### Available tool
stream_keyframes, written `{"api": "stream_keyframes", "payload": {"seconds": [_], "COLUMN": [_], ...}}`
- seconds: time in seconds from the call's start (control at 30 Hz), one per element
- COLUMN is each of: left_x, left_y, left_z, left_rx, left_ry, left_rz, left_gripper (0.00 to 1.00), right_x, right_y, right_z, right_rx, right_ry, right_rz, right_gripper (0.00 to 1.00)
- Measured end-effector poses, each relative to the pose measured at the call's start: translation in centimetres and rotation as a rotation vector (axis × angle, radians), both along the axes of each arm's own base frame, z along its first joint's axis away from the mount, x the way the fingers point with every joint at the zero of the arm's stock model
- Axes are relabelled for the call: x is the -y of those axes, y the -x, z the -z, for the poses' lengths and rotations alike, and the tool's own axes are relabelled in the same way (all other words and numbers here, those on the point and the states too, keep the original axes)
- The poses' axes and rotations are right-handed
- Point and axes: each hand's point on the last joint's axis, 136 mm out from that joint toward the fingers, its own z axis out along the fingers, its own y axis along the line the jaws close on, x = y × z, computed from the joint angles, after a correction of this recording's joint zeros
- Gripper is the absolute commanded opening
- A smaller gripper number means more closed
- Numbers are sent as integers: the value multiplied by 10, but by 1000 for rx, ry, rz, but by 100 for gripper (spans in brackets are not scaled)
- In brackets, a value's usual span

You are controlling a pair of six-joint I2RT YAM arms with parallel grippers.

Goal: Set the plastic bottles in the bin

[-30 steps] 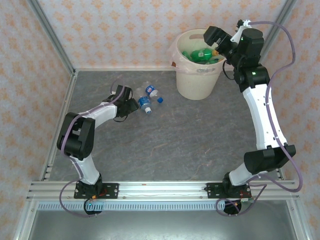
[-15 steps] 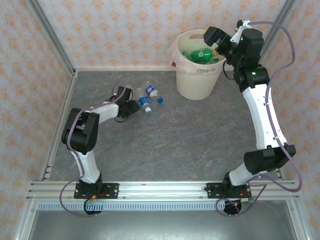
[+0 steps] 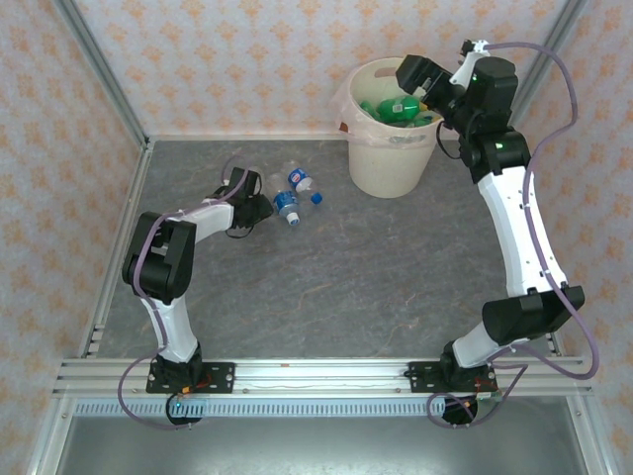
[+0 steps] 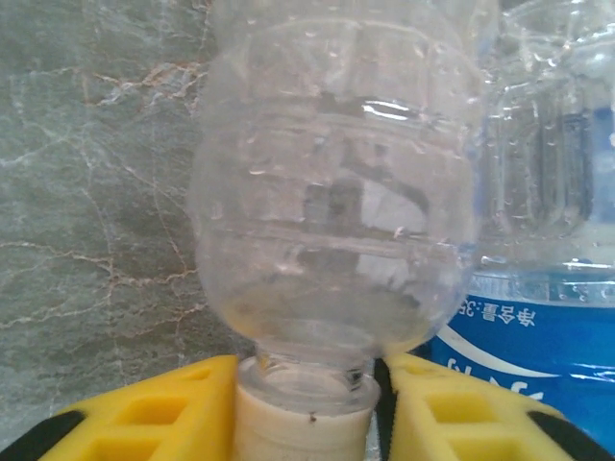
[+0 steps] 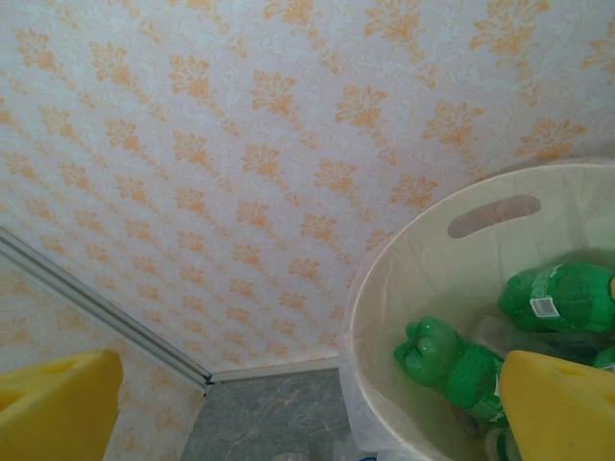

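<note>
Orange-patterned wallpaper walls (image 3: pixel 247 59) enclose a grey marbled tabletop (image 3: pixel 346 287) framed by metal rails (image 3: pixel 326 371).

Clear bottle (image 4: pixel 332 211) cropped at top, its cap (image 4: pixel 303 423) seemingly cream, blurred

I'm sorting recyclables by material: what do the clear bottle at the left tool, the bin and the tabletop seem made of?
The clear bottle looks like thin transparent plastic: glossy highlights, ribbed rings, see-through walls. The bin looks like opaque cream plastic: smooth, with a moulded handle slot. The tabletop is grey and veined like stone, possibly a printed laminate.
</note>
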Motion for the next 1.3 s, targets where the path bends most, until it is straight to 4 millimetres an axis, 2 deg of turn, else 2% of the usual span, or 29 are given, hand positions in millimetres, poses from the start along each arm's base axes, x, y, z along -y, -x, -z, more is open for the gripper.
{"api": "stream_keyframes", "payload": {"seconds": [0.07, 0.27, 0.4, 0.5, 0.77, 0.87, 1.03, 1.3], "left_x": [1, 2, 1, 0, 0, 7, 43, 97], "left_y": [0, -1, 4, 8, 14, 18, 29, 41], "left_z": [0, -1, -7, -21, -93, -124, -172, -223], "left_rx": [1, 13, 23, 52, 234, 323, 464, 608], "left_ry": [5, 13, 15, 21, 44, 30, -21, -99], "left_rz": [5, 5, 5, 5, 23, 69, 208, 382], "left_gripper": [26, 18, 17, 17, 18, 18, 18, 18], "right_x": [-3, -16, -26, -34, -58, -68, -81, -91], "right_y": [1, 0, -2, -3, 0, 4, 8, 13], "right_z": [0, 6, 13, 19, 29, 28, 21, 21], "right_rx": [-1, -11, -27, -39, -64, -65, -54, -49], "right_ry": [-1, 5, 7, 8, 3, 0, 16, 30], "right_rz": [-15, -60, -100, -131, -223, -262, -275, -294], "right_gripper": [100, 100, 100, 100, 100, 100, 100, 100]}}
